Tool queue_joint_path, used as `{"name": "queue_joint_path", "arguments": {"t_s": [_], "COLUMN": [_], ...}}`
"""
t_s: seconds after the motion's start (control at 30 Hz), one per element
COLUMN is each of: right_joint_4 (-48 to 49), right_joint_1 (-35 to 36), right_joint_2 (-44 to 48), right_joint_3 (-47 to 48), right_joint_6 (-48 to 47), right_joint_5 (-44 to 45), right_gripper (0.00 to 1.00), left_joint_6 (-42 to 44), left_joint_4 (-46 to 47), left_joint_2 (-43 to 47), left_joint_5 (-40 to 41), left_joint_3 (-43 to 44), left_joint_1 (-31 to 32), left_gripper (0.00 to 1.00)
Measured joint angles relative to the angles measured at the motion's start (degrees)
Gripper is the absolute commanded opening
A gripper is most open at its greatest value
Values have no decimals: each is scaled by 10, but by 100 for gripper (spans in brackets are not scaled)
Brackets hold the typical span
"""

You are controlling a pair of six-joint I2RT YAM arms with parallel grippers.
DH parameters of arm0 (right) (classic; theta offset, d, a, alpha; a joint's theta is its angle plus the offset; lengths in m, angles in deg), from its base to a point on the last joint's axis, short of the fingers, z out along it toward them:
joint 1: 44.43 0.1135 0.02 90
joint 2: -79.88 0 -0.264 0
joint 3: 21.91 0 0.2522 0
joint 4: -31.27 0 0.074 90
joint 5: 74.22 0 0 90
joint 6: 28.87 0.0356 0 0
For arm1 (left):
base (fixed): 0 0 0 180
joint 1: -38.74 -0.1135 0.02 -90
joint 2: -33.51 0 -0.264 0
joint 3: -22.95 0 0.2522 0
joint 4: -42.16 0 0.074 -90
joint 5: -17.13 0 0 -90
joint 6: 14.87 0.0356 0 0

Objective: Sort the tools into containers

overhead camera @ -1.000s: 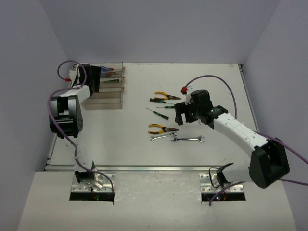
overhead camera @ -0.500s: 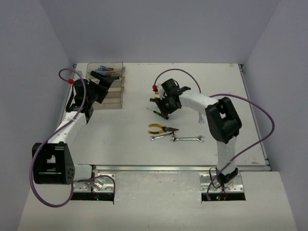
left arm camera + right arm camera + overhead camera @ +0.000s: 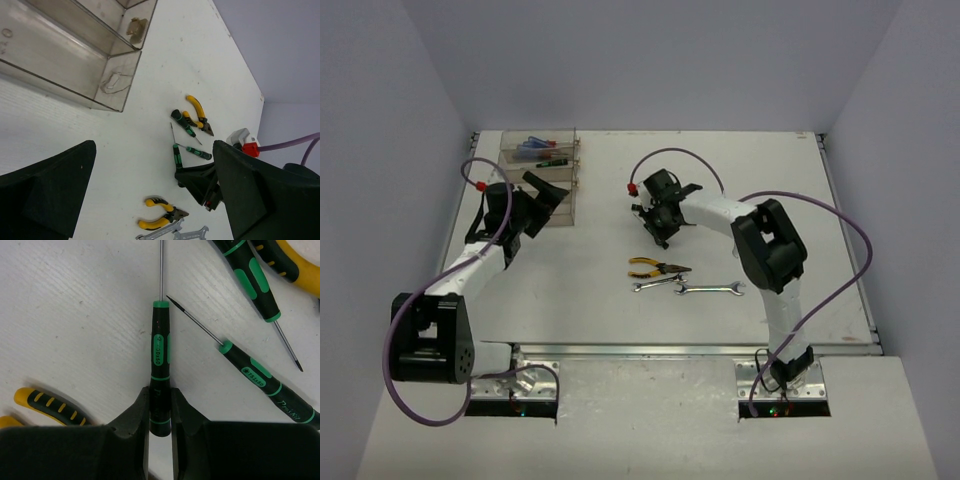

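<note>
Far left on the table: containers, tools inside the rearmost. Mid-table: one screwdriver pinched in the right gripper, two more screwdrivers beside it, pliers behind. Nearer: second pliers, wrenches just in front.

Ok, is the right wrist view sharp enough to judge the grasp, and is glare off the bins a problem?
Right wrist: sharp, screwdriver print readable, claw dark. Left wrist: faint reflections on the bins, no blowout. Top external: even light, soft shadows.
</note>
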Motion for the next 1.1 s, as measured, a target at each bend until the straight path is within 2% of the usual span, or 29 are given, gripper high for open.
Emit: {"name": "queue_joint_path", "arguments": {"t_s": [0.1, 0.17, 0.23, 0.43, 0.53, 0.57, 0.63, 0.77, 0.83, 1.0, 1.1], "right_joint_4": [18, 23, 35, 144, 182, 187, 192, 192, 192, 191, 193], "right_joint_1": [1, 2, 1, -2, -2, -2, -4, -5, -5, -9, -14], "right_joint_2": [34, 76, 134, 286, 311, 314, 314, 313, 313, 313, 314], "right_joint_3": [-40, -69, -94, -148, -149, -149, -149, -149, -149, -149, -153], "right_joint_6": [4, 11, 22, 76, 98, 104, 113, 125, 129, 150, 163], "right_joint_5": [-8, -33, -79, -255, -314, -327, -348, -366, -367, -364, -347], "right_gripper": [0, 0, 0, 0, 0, 0, 0, 0, 0, 0, 0], "left_joint_6": [2, -7, -26, -74, -95, -100, -113, -135, -140, -139, -127], "left_joint_4": [40, 107, 196, 412, 505, 522, 569, 620, 627, 631, 613], "left_joint_2": [-4, -13, -36, -122, -138, -141, -148, -158, -160, -161, -153], "left_joint_5": [-24, -65, -117, -215, -236, -237, -240, -242, -242, -229, -210], "left_joint_3": [-7, -24, -46, -86, -93, -93, -97, -99, -100, -105, -106], "left_joint_1": [31, 58, 77, 131, 158, 161, 166, 172, 173, 173, 173], "left_gripper": [99, 94, 85, 81, 69, 55, 49, 50, 59, 72, 75]}}
